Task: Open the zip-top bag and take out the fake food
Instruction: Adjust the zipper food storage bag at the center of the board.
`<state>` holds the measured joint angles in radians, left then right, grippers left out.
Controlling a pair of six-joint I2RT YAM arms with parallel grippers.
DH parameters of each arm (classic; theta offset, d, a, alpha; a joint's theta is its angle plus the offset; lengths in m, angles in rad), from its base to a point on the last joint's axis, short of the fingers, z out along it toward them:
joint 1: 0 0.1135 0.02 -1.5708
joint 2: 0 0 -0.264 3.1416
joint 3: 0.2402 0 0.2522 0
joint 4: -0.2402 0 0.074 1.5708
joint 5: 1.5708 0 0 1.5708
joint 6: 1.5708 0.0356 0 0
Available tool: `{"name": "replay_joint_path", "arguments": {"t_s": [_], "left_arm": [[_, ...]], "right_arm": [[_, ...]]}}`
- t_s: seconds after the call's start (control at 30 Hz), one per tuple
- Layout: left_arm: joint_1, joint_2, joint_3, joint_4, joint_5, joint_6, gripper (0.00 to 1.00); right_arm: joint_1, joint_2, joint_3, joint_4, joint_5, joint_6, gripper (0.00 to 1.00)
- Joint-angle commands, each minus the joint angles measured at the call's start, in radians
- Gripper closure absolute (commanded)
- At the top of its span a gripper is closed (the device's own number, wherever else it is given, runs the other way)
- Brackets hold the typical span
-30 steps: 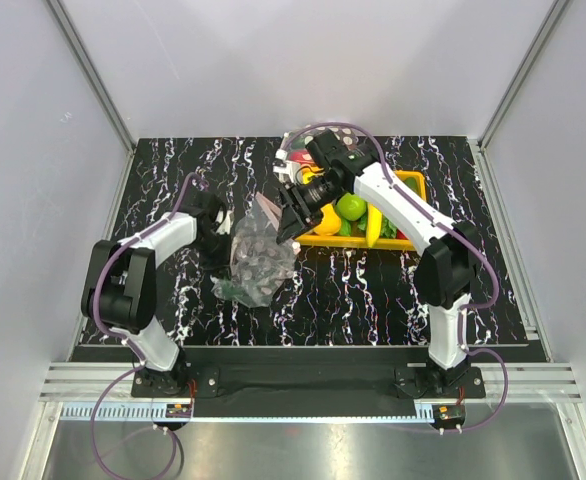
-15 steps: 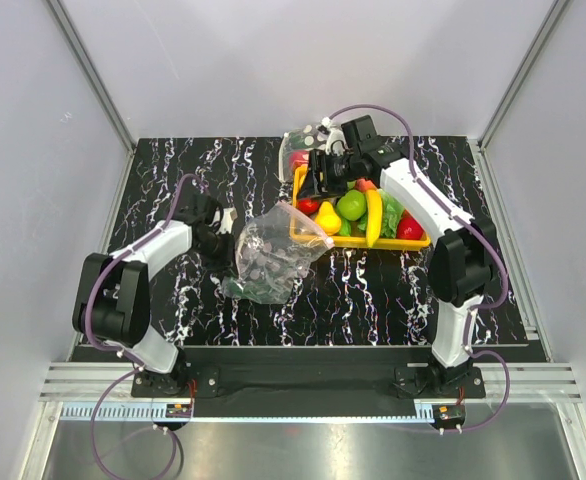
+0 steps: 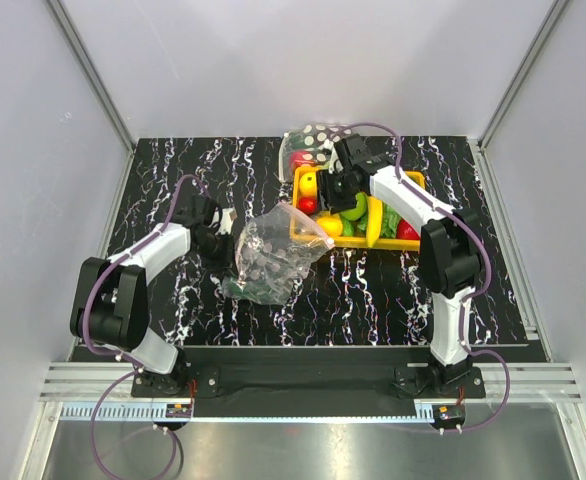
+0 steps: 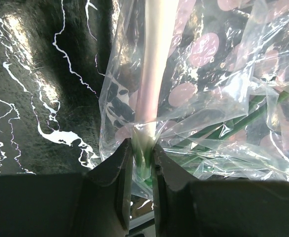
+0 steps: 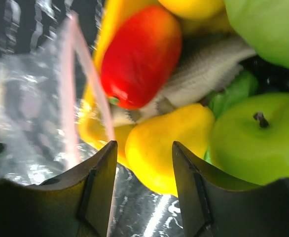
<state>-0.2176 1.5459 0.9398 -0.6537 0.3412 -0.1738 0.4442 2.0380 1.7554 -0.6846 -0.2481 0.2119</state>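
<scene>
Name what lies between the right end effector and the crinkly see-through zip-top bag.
A glossy yellow plastic pear, lying in the yellow tray; the top view shows it.

The zip-top bag (image 3: 270,255) is seen crumpled and puffed up, clear plastic with pale pink dots and a pink zip strip (image 4: 152,64), which is pinched at one end. Its upper corner reaches the yellow tray (image 3: 358,241). Something green (image 4: 243,118) shows inside it. The fake food (image 3: 358,208) is heaped in the tray: a yellow pear (image 5: 169,148), a red piece (image 5: 139,54) and a green apple (image 5: 253,143)
</scene>
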Motion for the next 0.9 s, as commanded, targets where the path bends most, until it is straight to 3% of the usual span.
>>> {"name": "replay_joint_path", "arguments": {"t_s": [0.0, 0.3, 0.67, 0.87], "left_arm": [[0.000, -0.027, -0.003, 0.034, 0.019, 0.016, 0.90], [-0.002, -0.013, 0.013, 0.029, 0.025, 0.017, 0.91], [-0.005, -0.006, 0.034, 0.025, 0.019, 0.023, 0.91], [-0.011, -0.004, 0.034, 0.026, 0.018, 0.031, 0.91]], "right_arm": [[0.002, -0.061, -0.049, -0.001, 0.064, -0.046, 0.46], [0.048, -0.084, -0.102, 0.056, -0.040, -0.135, 0.47], [0.099, -0.085, -0.108, 0.126, -0.252, -0.128, 0.47], [0.108, -0.128, -0.134, 0.160, -0.270, -0.115, 0.47]]}}
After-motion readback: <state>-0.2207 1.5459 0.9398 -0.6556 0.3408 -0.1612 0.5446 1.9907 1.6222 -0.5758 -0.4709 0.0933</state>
